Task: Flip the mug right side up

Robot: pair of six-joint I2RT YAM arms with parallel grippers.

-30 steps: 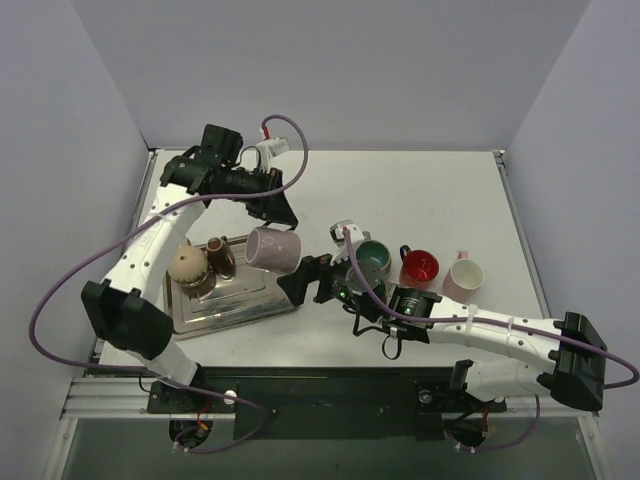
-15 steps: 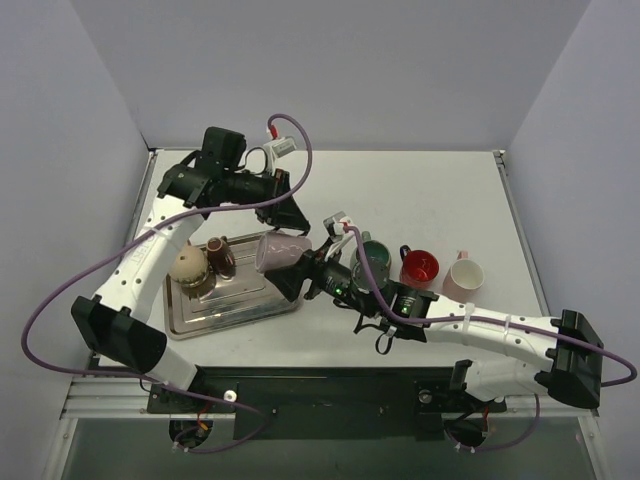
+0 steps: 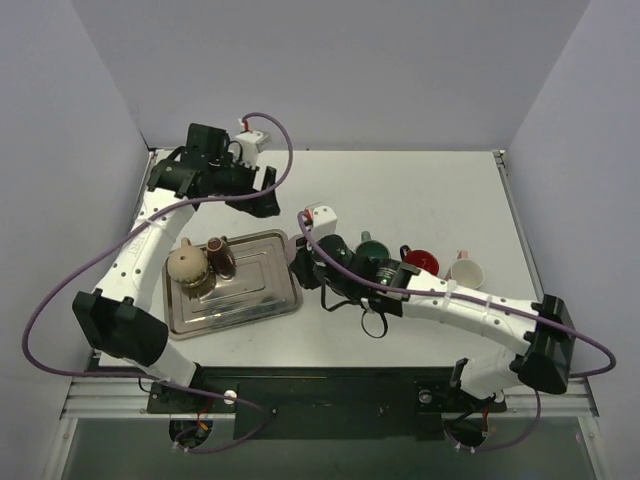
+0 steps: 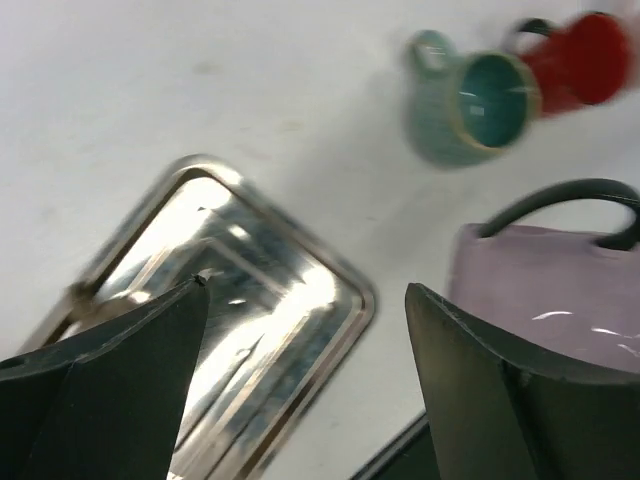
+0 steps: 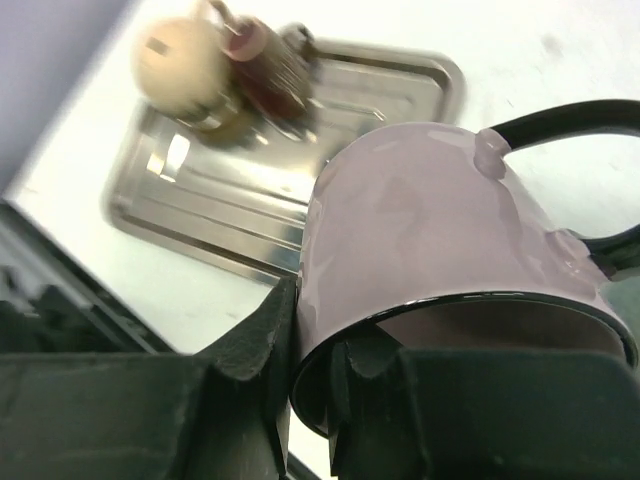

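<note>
White table (image 3: 420, 190) under grey walls: toward its 10 o'clock corner the left end effector (image 4: 308, 290) has pulled back, fingers spread wide with nothing between them, where a second ago it carried the lilac mug over the tray. At the table's 8 to 9 o'clock the metal tray (image 3: 250, 300) holds a beige round piece (image 3: 187, 265) and a brown piece (image 3: 221, 257). Off the tray's 3 o'clock edge the mug (image 5: 440, 230) now sits in the right end effector (image 5: 312, 345), clamped on the rim wall, one finger outside and one inside, handle turned away from the tray. The handover looks complete; the mug seems tipped, so turning it mouth-up and setting it down remains. Farther toward 3 o'clock stand a green cup (image 3: 372, 250), a red cup (image 3: 420, 263) and a pale cup (image 3: 466, 273).
</note>
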